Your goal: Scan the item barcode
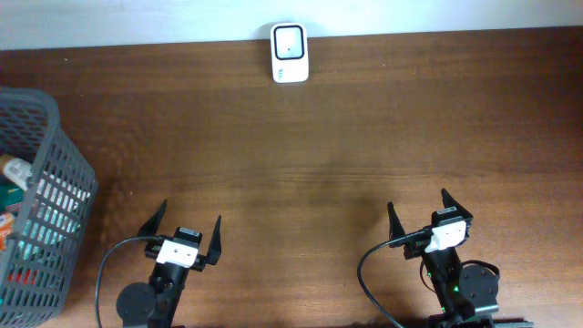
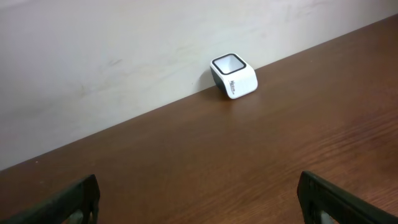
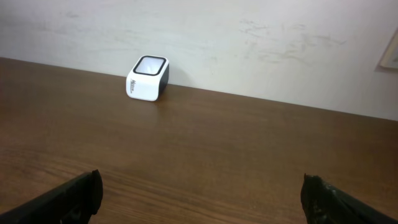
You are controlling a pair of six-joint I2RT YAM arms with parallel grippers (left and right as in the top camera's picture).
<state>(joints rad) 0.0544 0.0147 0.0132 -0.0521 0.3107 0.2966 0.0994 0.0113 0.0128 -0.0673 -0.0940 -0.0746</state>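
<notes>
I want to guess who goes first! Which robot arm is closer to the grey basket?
The left arm, just beside the grey basket on the table's left side. The right arm sits far off on the other side.

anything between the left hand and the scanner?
Nothing. Only bare table lies between the left hand and the scanner. The overhead view shows it, and the left wrist view agrees.

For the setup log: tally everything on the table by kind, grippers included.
White barcode scanner: 1
Grey basket: 1
Grippers: 2, the left gripper and the right gripper, both open
Total: 4, leaving out the packages in the basket, which are too hidden to count.
</notes>
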